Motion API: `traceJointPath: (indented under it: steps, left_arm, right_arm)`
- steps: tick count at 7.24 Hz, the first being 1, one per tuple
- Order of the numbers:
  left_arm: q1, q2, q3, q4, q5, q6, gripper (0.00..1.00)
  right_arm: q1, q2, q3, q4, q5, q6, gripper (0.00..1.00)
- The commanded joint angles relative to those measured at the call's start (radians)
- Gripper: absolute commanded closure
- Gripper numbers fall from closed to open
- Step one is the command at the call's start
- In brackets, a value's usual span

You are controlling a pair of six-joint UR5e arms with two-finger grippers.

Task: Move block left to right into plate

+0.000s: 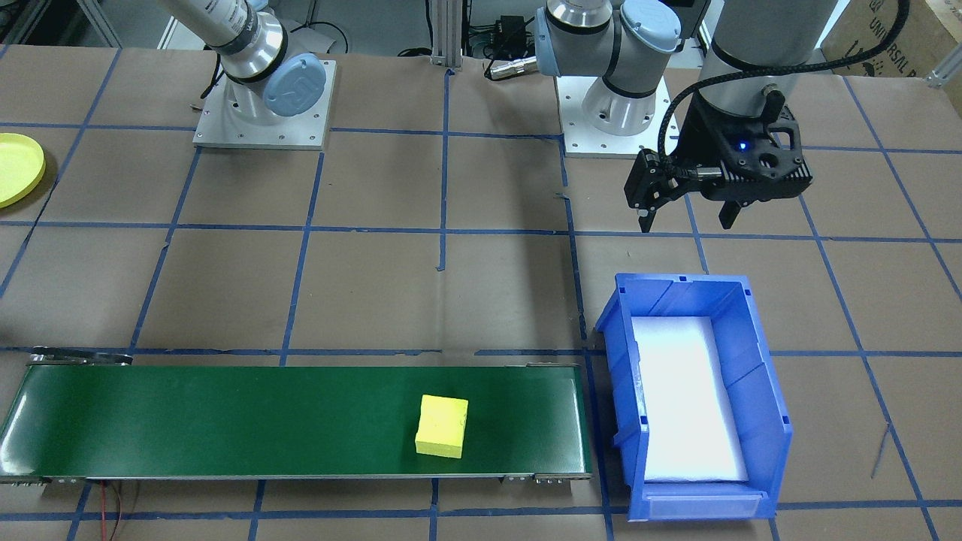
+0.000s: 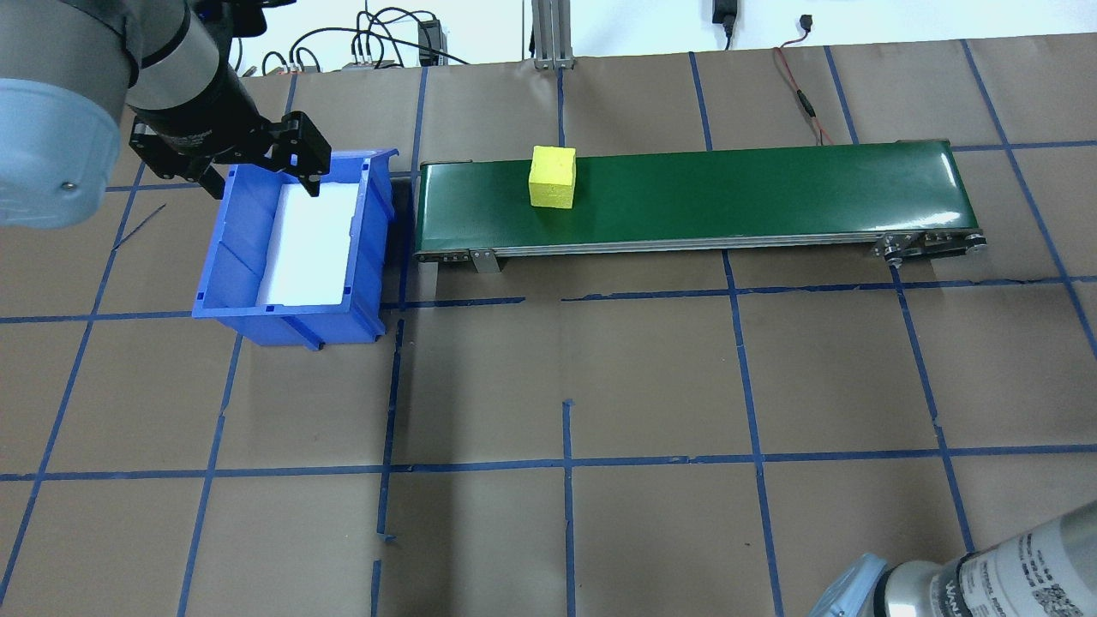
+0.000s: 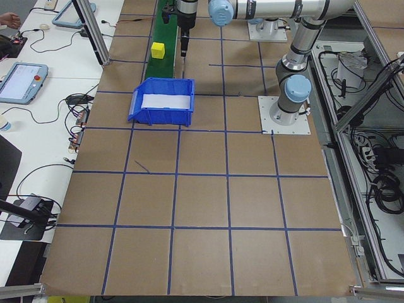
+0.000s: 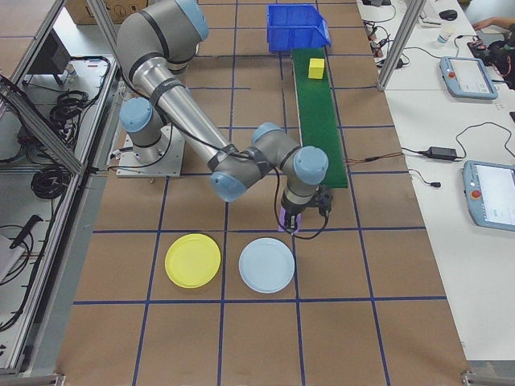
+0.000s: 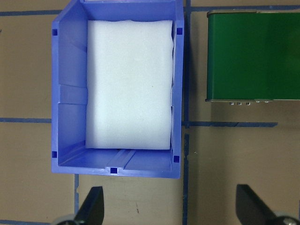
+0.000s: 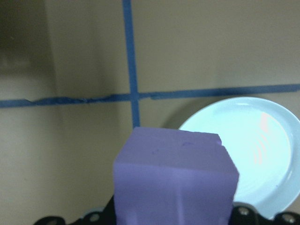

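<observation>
Purple block (image 6: 174, 180): fills the near foreground of the right wrist view, clamped in the right pincer (image 4: 300, 217), above the surface (image 2: 651, 377) beside the pale blue plate (image 6: 251, 147).
Right pincer: closed on the purple block.
Yellow plate (image 4: 192, 260): lies on the surface just beside the pale blue plate, holding nothing.
Left pincer (image 2: 257, 171): fingers (image 5: 92, 206) spread wide, gripping nothing, hovering by the blue bin's (image 2: 227, 274) edge.
Blue bin: white floor, nothing else inside; sits at the end of the green conveyor (image 2: 771, 188).
Yellow block (image 2: 552, 176): rests on the conveyor, nearer the bin end.
</observation>
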Motion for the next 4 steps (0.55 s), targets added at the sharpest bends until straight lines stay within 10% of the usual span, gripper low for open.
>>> traceJointPath:
  steps: [1,2,3,4]
  left_arm:
    - [0.002,0.005,0.002,0.011,-0.003,0.044,0.0]
    - [0.002,0.009,0.007,0.013,0.003,0.042,0.0]
    - [0.002,0.012,0.005,0.013,0.006,0.042,0.0]
    - [0.0,0.015,0.005,0.011,-0.003,0.042,0.0]
  right_arm:
    - [-0.072,0.093,0.007,-0.078,0.007,-0.146,0.83]
    - [-0.074,0.093,0.008,-0.107,0.012,-0.149,0.53]
    - [-0.074,0.092,0.017,-0.107,0.014,-0.14,0.01]
    - [-0.074,0.081,0.019,-0.107,0.0,-0.134,0.0]
